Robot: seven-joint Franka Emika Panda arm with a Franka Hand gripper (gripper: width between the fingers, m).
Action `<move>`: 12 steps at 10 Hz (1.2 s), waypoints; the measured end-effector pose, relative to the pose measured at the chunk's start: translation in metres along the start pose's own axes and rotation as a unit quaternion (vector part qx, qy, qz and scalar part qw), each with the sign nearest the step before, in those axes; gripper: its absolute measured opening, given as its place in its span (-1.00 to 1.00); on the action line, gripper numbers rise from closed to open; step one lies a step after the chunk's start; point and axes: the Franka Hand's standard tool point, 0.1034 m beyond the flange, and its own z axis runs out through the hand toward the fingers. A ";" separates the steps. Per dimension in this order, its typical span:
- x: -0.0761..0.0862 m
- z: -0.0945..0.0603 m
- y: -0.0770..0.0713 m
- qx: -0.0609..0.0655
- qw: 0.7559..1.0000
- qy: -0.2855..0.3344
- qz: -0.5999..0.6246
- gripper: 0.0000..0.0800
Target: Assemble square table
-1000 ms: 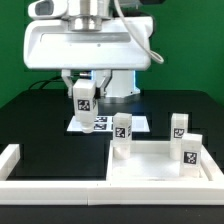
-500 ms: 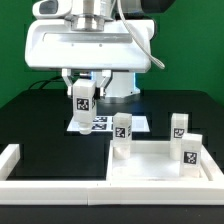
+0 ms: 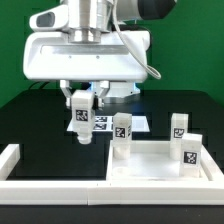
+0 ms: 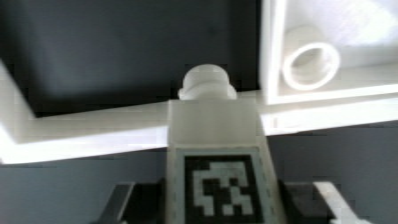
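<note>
My gripper (image 3: 83, 96) is shut on a white table leg (image 3: 83, 117) with a black-and-white tag, holding it upright above the black table, to the exterior view's left of the tabletop. In the wrist view the leg (image 4: 217, 140) fills the middle between the two fingers (image 4: 139, 198), its rounded tip pointing away. The white square tabletop (image 3: 160, 170) lies with its rim up at the exterior view's right front; three legs (image 3: 122, 130) stand upright in its corners. One round corner hole (image 4: 311, 66) shows in the wrist view.
The marker board (image 3: 138, 122) lies flat behind the tabletop, partly hidden by the held leg. A long white rail (image 3: 40, 185) runs along the front edge and up the exterior view's left side. The robot's white base (image 3: 85, 55) stands at the back.
The gripper has lowered with the leg; the leg now hangs lower over the table. The tabletop and its three legs have not moved.
</note>
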 end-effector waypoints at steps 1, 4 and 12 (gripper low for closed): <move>-0.001 0.006 -0.021 0.004 0.999 0.004 0.033 -0.27; 0.000 0.024 -0.048 -0.002 0.999 0.006 0.052 -0.27; -0.001 0.033 -0.046 -0.012 0.998 0.027 0.057 -0.27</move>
